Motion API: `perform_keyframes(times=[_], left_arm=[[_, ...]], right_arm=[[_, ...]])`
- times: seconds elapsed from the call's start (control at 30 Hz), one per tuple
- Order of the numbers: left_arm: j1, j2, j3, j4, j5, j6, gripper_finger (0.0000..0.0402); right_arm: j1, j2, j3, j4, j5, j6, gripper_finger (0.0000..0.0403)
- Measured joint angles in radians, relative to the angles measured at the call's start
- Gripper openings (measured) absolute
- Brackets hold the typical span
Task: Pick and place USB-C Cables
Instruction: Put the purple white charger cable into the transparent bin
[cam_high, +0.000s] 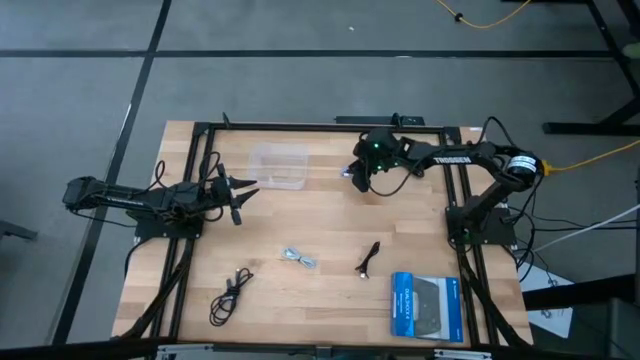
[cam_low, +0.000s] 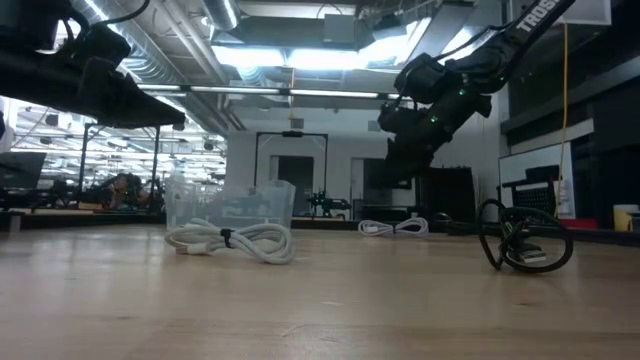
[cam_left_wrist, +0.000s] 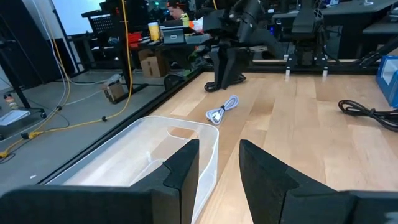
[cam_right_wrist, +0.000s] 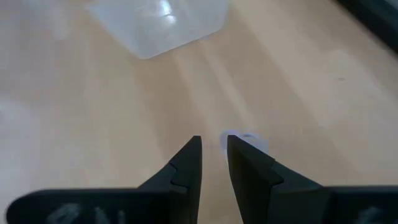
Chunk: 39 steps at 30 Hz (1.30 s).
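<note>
Several cables lie on the wooden table. A silver-white cable (cam_high: 348, 175) (cam_left_wrist: 222, 111) lies near the far edge, a second one (cam_high: 300, 258) (cam_low: 230, 239) mid-table. A black cable (cam_high: 368, 258) and a black coil (cam_high: 230, 293) lie nearer the near edge. My right gripper (cam_high: 354, 170) (cam_right_wrist: 212, 144) hangs open above the far silver-white cable (cam_right_wrist: 247, 142), well off the table in the low view (cam_low: 405, 140). My left gripper (cam_high: 238, 195) (cam_left_wrist: 219, 146) is open by the clear container (cam_high: 278, 165), touching nothing.
The clear plastic container (cam_left_wrist: 155, 155) (cam_low: 230, 208) stands near the far edge, between the two grippers. A blue box (cam_high: 425, 305) lies at the near right corner. Black frame rails (cam_high: 300, 127) run along the table's sides. Bare wood lies mid-table.
</note>
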Motion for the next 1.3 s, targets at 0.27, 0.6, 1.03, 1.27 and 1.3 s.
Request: perform_keyframes(times=[0.27, 0.6, 1.03, 1.27, 1.3], left_arm=[[0.000, 0.000, 0.000, 0.000, 0.000, 0.007, 0.0108], [0.000, 0.000, 0.000, 0.000, 0.001, 0.007, 0.0108], [0.000, 0.000, 0.000, 0.000, 0.001, 0.008, 0.0108], [0.000, 0.000, 0.000, 0.000, 0.001, 0.008, 0.0108], [0.000, 0.000, 0.000, 0.001, 0.002, 0.008, 0.0108]], right_arm=[[0.005, 0.000, 0.007, 0.004, -0.005, 0.096, 0.0081], [0.041, 0.007, 0.007, -0.063, -0.005, 0.098, 0.0080], [0.041, 0.064, 0.007, -0.084, 0.104, 0.011, 0.0155], [0.042, 0.099, 0.007, -0.130, 0.179, -0.062, 0.0158], [0.042, 0.106, 0.007, -0.132, 0.181, -0.062, 0.0157]])
